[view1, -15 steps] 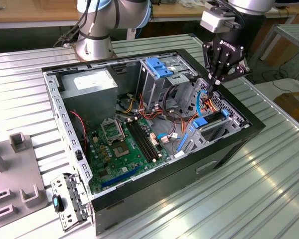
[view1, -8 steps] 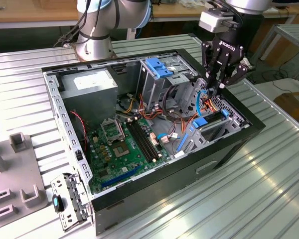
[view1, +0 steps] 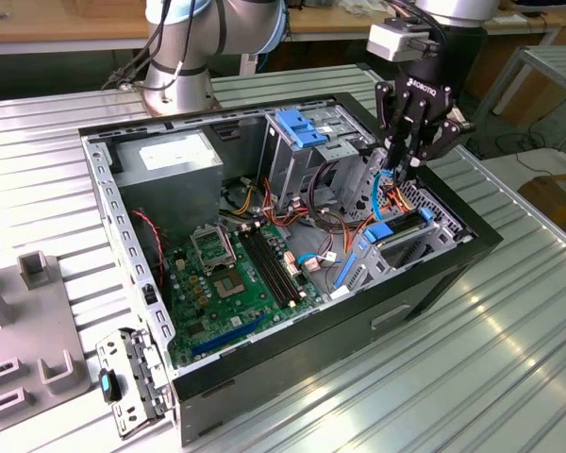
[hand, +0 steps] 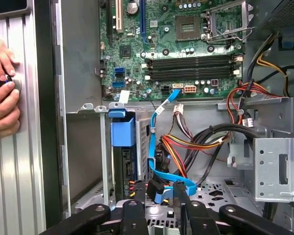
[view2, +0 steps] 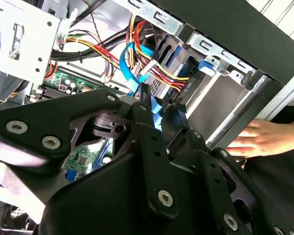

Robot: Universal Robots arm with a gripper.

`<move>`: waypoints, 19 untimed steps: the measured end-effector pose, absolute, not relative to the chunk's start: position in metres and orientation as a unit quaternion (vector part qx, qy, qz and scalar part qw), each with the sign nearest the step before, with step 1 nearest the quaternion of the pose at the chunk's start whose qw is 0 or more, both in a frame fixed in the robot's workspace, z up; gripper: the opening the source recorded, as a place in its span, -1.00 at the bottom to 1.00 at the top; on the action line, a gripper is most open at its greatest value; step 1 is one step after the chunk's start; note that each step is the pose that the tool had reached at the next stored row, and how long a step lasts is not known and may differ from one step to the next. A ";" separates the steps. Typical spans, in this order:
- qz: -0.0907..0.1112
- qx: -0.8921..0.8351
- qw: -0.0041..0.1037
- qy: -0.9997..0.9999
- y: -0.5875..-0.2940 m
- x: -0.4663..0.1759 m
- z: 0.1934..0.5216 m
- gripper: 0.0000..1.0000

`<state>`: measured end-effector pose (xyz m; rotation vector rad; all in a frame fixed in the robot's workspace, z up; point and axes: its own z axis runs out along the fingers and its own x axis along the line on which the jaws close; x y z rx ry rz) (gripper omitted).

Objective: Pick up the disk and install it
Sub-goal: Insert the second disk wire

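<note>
A person's hand [hand: 2,93] rests on the ribbed table [hand: 19,161] beside the open computer case [view1: 453,269], seen in the first wrist view. The disk [hand: 123,147] in its blue carrier stands on edge in the drive bay near the case wall. My gripper [hand: 159,196], fingers [hand: 133,213] slightly apart and holding nothing, hangs over the blue cable [hand: 157,147] just beside it.

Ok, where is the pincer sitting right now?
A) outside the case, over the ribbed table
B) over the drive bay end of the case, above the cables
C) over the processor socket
B: in the exterior view the pincer hangs inside the case outline, above the cables at the drive bay end.
</note>
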<state>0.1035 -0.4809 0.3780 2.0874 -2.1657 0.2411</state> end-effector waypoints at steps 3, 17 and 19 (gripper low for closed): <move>0.082 0.690 0.064 -0.716 -0.481 0.104 0.377 -0.67; 0.064 0.691 0.047 -0.718 -0.526 0.102 0.371 -0.67; 0.054 0.692 0.038 -0.719 -0.536 0.098 0.370 -0.67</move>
